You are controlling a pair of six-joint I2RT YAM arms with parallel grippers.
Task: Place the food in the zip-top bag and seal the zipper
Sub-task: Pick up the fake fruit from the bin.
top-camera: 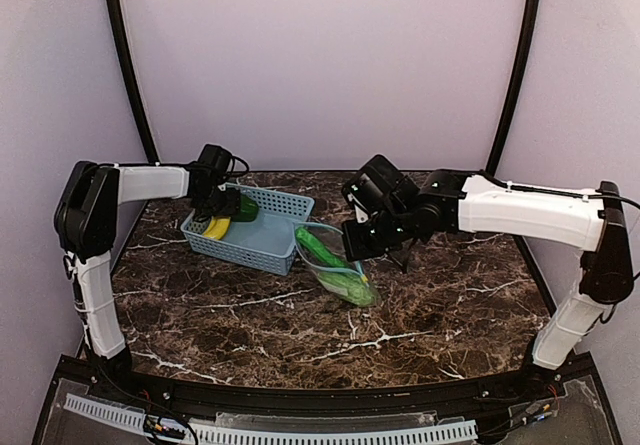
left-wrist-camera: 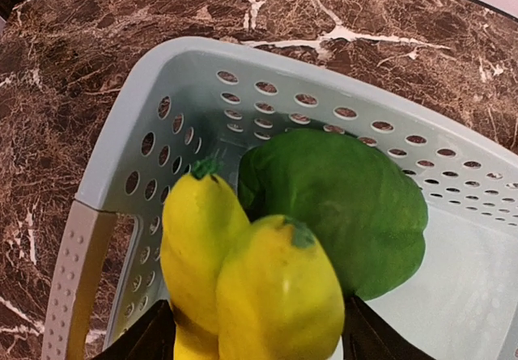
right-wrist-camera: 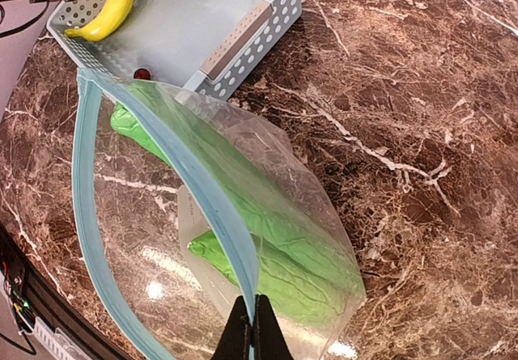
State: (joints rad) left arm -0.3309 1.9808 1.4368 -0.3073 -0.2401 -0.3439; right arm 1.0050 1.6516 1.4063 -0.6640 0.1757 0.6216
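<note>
Yellow banana (left-wrist-camera: 243, 279) crowds the left gripper (left-wrist-camera: 259, 344), grasp unclear; right gripper (right-wrist-camera: 252, 328) clenches the zipper (right-wrist-camera: 220, 222).

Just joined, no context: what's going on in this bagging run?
The right gripper pinches the zip-top bag by its zipper, holding the mouth open; both cucumber pieces are inside. The left gripper is in the blue basket with jaws either side of the banana, pepper beside it; grip unclear.

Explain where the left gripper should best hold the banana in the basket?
Across its thick middle, coming from above: the banana lies between the basket wall and the pepper, so the top looks freest. The left gripper hangs over it, jaws either side.
</note>
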